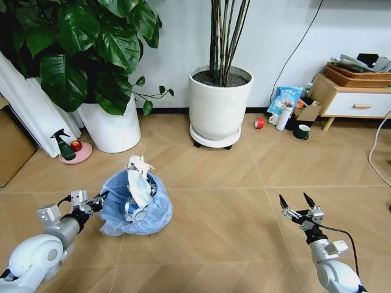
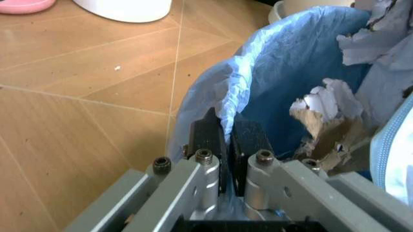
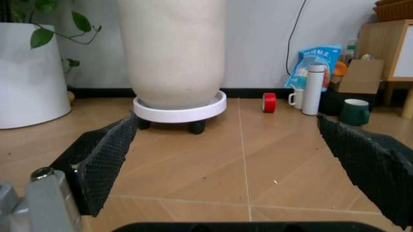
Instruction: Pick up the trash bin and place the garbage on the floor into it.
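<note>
Head view: trash bin [image 1: 135, 204] hangs just off the floor [image 1: 232, 213], my left hand [image 1: 98, 200] at its rim, my right hand [image 1: 297, 204] hovering apart, spread wide. Left wrist view: fingers [image 2: 208, 137] clamp the blue bag liner [image 2: 258, 63]. Right wrist view: fingers [image 3: 103, 154] splayed, empty.

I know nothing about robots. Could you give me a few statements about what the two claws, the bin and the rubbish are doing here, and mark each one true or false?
1. The left claw is pinched shut on the blue bag at the rim of the trash bin. True.
2. The right claw is holding a piece of paper. False: it is open and empty, above the bare floor.
3. The trash bin already has garbage in it. True: white paper sticks up out of it.
4. The trash bin stands on the wooden cabinet. False: it is down by the floor, in front of the robot.
</note>
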`<state>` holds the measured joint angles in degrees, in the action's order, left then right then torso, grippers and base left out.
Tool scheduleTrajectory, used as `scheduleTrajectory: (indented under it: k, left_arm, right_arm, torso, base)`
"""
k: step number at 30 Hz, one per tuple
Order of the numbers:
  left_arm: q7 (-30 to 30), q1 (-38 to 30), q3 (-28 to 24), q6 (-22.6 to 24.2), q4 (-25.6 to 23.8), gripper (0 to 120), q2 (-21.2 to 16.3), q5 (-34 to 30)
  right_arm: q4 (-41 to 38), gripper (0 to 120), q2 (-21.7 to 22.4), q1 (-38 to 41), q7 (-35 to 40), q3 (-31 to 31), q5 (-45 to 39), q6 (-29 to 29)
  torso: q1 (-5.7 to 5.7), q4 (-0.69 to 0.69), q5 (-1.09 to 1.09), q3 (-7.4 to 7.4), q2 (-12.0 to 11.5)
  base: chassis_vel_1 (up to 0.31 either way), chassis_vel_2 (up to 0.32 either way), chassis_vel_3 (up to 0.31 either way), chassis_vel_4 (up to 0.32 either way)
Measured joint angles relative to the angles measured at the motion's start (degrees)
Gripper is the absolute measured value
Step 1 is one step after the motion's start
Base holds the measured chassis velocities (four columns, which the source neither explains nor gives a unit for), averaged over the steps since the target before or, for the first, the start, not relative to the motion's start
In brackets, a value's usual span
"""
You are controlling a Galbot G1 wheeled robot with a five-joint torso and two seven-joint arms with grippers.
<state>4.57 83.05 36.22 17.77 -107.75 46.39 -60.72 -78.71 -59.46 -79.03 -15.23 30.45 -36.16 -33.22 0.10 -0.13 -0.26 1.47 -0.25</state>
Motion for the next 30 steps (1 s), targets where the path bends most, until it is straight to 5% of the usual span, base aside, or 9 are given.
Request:
scheduleTrajectory:
  k: [18,30]
  left_arm:
    - [0.01,-0.58,0.28,0.06,0.53,0,-0.66,-1.10]
    - [0.09,-0.28,0.88,0.09,0.37,0,-0.75,-1.26]
  right_arm:
    - [0.46,100,0.39,0.41,-0.12,-0.61,-0.40,-0.17]
    - [0.26,100,0.56,0.29,-0.37,-0.71,-0.94,-0.49]
  torso:
    - [0.00,0.00,0.00,0.00,0.00]
    - [0.00,0.03,0.00,0.00,0.00]
  base:
    - [0.146,-0.025,-0.142,0.016]
    - [0.275,0.026,-0.268,-0.013]
